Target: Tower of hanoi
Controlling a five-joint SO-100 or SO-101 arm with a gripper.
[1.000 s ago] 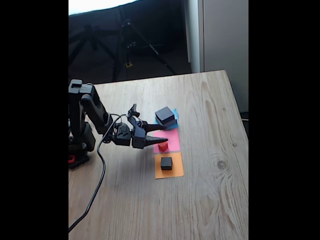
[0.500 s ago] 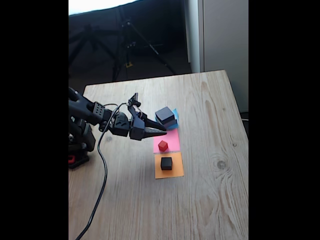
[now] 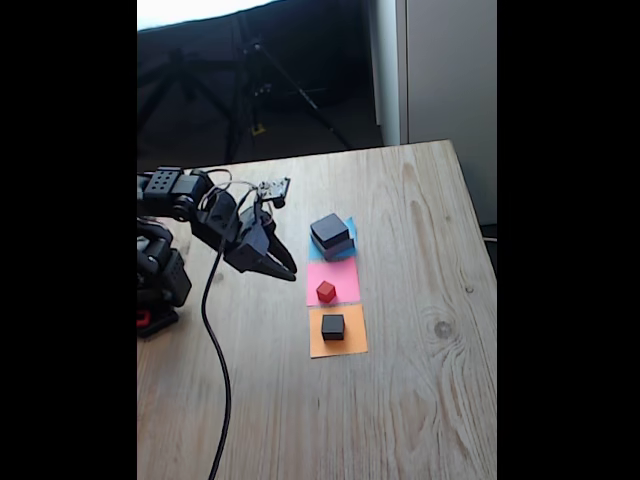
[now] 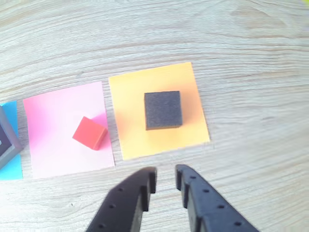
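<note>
In the fixed view the medium black block (image 3: 329, 229) sits on the flat grey block (image 3: 340, 246), stacked on a blue paper square. The red cube (image 3: 326, 291) lies on the pink square and the small black cube (image 3: 333, 326) on the orange square. My gripper (image 3: 287, 271) hovers left of the stack, above the table, holding nothing. The wrist view looks down on the red cube (image 4: 90, 133), the black cube (image 4: 163, 109) and a corner of the stack (image 4: 7, 138). There my gripper (image 4: 165, 180) stands open by a narrow gap, short of the paper squares.
The pink square (image 4: 58, 145), orange square (image 4: 130, 130) and blue square (image 4: 12, 166) lie in a row on the wooden table (image 3: 420, 390). The arm's black cable (image 3: 217, 350) trails to the front edge. A tripod (image 3: 255, 80) stands behind the table.
The gripper has drawn back from the red cube, up and to the left in the fixed view, and its jaws have narrowed. The cube stays on the pink square.
</note>
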